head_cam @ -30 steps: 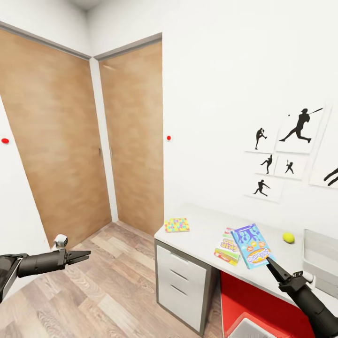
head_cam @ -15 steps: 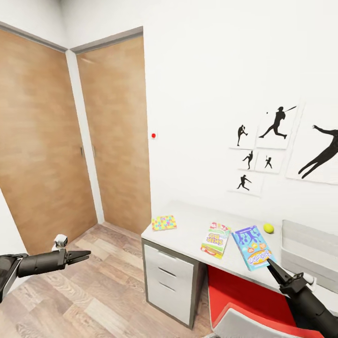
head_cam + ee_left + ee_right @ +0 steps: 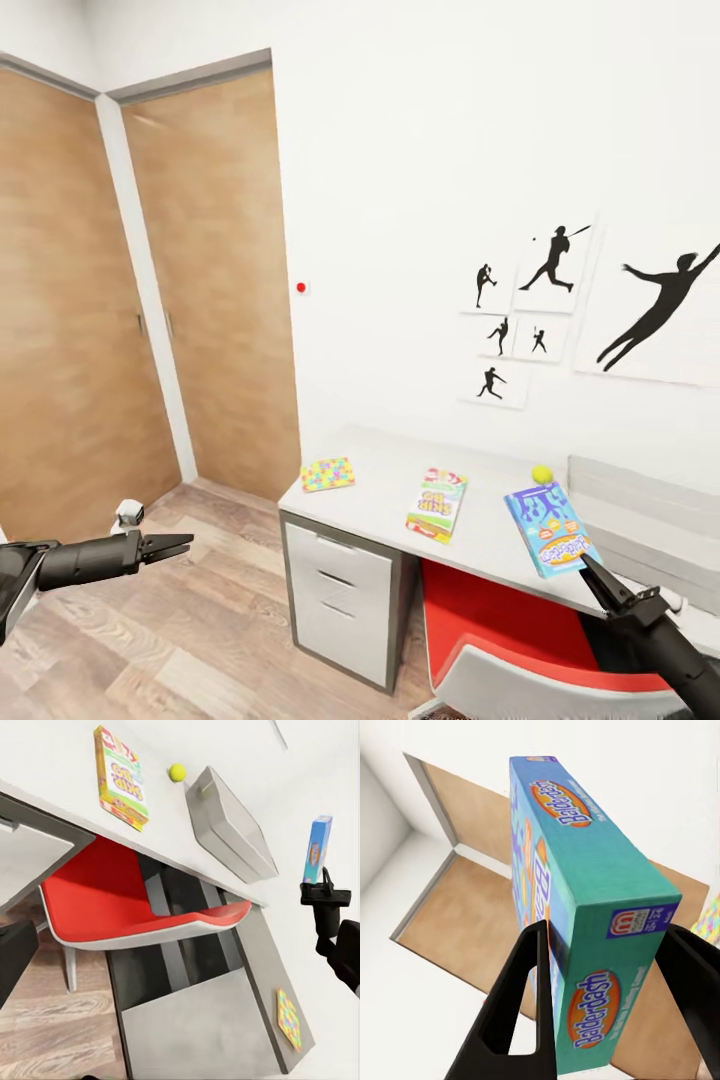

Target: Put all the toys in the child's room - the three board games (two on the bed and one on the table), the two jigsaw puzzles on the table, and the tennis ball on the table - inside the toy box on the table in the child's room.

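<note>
A: Light-blue board game point(image 3: 551, 528): location?
B: Clamped between the right gripper point(image 3: 592, 572) fingers point(image 3: 521, 1001), held above the table point(image 3: 380, 470).
A: Left gripper point(image 3: 176, 546)?
B: Fingers slightly apart, empty, over the wood floor point(image 3: 200, 640).
A: Remaining items?
B: Skip-Bo box point(image 3: 437, 503), jigsaw puzzle point(image 3: 327, 474) and tennis ball point(image 3: 541, 473) lie on the table; toy box point(image 3: 640, 525) stands beside the ball.

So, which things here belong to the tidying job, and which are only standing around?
Job:
- blue game box, held by right end effector
- Skip-Bo box
- puzzle
- second puzzle
- ball
- grey bin
- desk

Not the job:
- red chair
- doors
- wall pictures
</note>
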Robot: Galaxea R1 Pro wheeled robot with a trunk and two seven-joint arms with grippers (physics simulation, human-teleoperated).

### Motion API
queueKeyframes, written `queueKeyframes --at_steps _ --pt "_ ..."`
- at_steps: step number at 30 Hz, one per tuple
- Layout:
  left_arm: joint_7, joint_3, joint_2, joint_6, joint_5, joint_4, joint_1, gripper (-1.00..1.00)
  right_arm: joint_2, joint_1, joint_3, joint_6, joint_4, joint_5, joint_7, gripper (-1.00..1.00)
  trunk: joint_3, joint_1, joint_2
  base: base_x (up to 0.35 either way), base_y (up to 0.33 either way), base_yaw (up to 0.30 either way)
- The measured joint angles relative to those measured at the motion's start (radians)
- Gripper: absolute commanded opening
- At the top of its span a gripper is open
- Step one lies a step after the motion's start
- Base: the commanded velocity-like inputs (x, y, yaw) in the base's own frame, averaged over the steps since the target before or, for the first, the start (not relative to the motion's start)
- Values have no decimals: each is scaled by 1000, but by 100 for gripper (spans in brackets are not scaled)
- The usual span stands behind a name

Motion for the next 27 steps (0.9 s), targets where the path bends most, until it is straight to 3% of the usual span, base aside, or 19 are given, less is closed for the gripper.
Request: queueKeyframes --at_steps 16,27 --pt "0 1 0 -5 -1 0 0 100 -1 0 -7 -1 17 2 -1 -100 -8 0 0 6 0 -256" --pt "0 1 -1 -9 -1 0 1 100 2 0 -20 -18 24 4 1 -100 -10 -1 0 282 0 -96"
